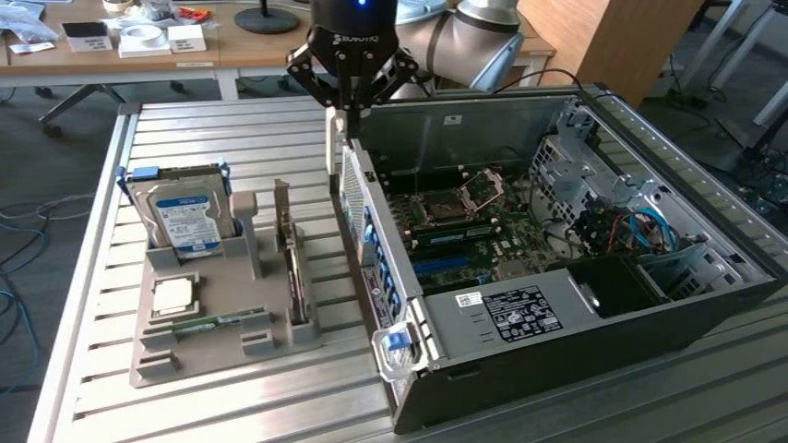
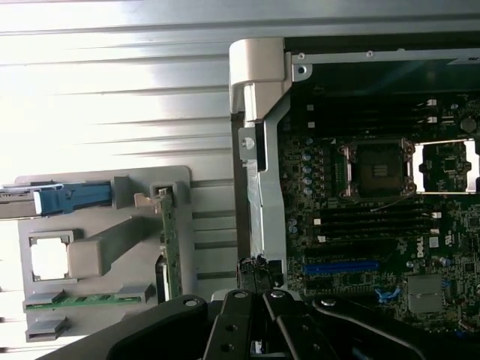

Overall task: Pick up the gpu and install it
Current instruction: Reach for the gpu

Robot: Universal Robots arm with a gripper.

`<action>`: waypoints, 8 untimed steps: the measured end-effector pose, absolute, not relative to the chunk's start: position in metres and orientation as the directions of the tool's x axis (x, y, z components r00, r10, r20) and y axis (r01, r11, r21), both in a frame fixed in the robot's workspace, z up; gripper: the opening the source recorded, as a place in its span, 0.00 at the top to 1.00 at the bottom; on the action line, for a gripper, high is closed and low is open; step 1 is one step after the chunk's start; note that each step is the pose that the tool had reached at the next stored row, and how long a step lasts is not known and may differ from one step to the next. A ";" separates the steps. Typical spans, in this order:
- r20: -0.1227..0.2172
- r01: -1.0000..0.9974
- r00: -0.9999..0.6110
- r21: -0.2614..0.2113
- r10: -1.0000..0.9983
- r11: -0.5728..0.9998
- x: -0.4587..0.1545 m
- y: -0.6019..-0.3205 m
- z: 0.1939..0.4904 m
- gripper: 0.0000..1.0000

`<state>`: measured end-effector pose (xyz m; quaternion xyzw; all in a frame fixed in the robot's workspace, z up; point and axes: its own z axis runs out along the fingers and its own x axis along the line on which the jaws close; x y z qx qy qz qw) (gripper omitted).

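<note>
gpu [image 1: 292, 268] stands on edge in a slot of the grey holder tray [image 1: 185, 362], near the hard drive [image 1: 185, 220], on the slatted surface [image 1: 209, 129]. Gripper [image 1: 349, 125] is well apart from it, above the open pc case [image 1: 689, 309] rear wall. Fingers [image 1: 350, 109] pressed together, pinching nothing.

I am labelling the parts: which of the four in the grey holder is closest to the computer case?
The gpu, the slim card standing on edge beside the case; the hard drive, chip and memory stick sit farther off.
</note>
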<state>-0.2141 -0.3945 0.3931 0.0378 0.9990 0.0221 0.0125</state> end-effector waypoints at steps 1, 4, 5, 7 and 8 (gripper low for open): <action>-0.023 0.075 -0.997 0.045 0.076 0.996 -0.216 -0.394 0.393 0.89; -0.023 0.075 -0.997 0.045 0.076 0.996 -0.221 -0.394 0.393 0.89; -0.023 0.075 -0.997 0.045 0.076 0.996 -0.223 -0.394 0.393 0.89; -0.023 0.075 -0.997 0.045 0.076 0.996 -0.227 -0.394 0.393 0.89; -0.023 0.075 -0.997 0.045 0.076 0.996 -0.229 -0.393 0.393 0.89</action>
